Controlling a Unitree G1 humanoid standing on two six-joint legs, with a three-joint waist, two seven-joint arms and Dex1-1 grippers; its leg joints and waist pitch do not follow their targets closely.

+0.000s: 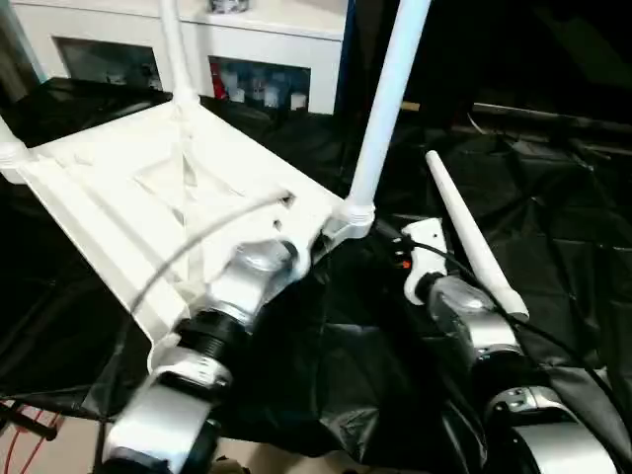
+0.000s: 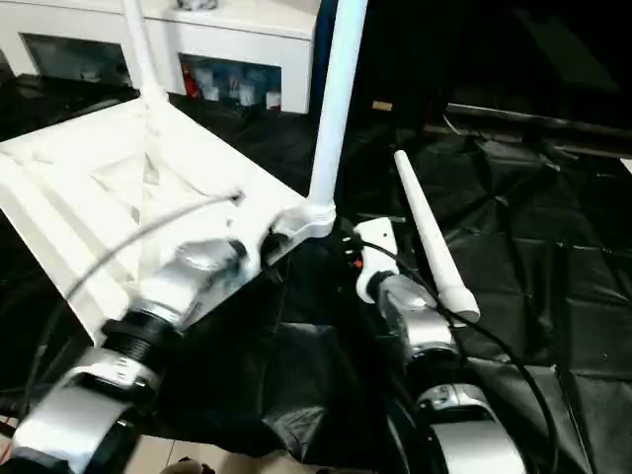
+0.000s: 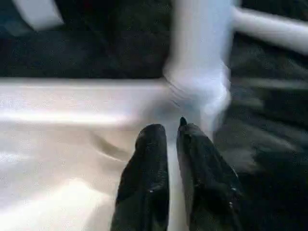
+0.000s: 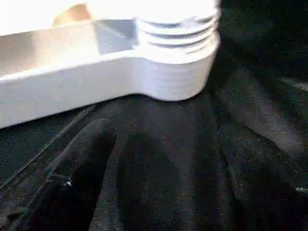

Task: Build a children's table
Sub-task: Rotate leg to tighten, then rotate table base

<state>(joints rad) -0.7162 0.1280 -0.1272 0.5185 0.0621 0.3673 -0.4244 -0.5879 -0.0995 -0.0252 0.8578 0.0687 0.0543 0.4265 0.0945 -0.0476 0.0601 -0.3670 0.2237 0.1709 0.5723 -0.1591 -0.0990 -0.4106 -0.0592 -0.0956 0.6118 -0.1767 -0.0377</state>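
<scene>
- The all-white plastic children's table top point(image 1: 148, 188) lies upside down on black sheeting point(image 1: 346, 365), with tapered tubular legs standing in its sockets, one point(image 1: 387, 99) just ahead of both tools.
- The left tool point(image 3: 172, 132) grips the top's rim, fingers nearly pressed together.
- The right tool point(image 4: 159, 159) rests spread, empty, near the corner socket point(image 4: 175, 57).
- A loose white leg point(image 1: 474, 237) lies beside the right tool; probably next: leave it lying and move the right tool to the top's corner.
</scene>
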